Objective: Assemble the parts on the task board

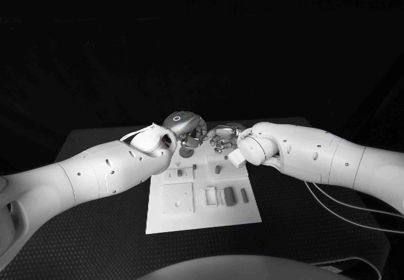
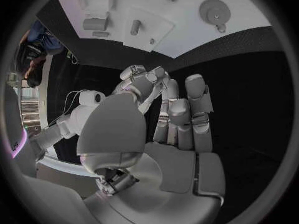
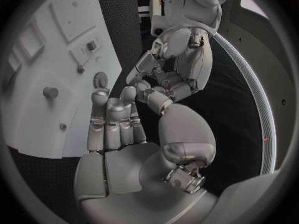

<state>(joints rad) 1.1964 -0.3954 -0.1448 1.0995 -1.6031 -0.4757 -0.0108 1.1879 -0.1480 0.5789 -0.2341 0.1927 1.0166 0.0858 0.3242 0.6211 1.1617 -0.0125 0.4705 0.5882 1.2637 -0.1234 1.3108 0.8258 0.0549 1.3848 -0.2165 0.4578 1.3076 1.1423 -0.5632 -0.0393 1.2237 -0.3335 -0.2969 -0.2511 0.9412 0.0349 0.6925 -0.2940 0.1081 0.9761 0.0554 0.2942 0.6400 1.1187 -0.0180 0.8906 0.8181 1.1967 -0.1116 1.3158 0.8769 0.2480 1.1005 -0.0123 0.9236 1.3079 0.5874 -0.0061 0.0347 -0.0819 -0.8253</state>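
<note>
I've got a black table w/ a textured mat-like top, dark room behind it, nothing readable back there. The task board lies flat mid-table, long side running away from me toward the far edge. On it I see small grey parts: a cluster of upright blocks near the board's right edge, a square plate piece toward its left edge, a short peg further back, plus a round disc part w/ a centre stud seen from the left wrist cam.

Both hands hover together over the board's far end, close to each other, nearly touching. Left hand: left wrist cam shows the fingers straight and side by side, thumb out to one side, palm bare, but I call it closed, most likely on something small. Right hand: right wrist cam shows its fingers extended together, thumb bent across beside them, palm bare, but also still closed, most likely on something. In that same cam the left hand sits just beyond the right fingertips w/ its fingers curled a bit; can't tell if the two actually touch. Neither hand rests on the board as far as I can see; a cable trails off the right arm over the table's right side.
</note>
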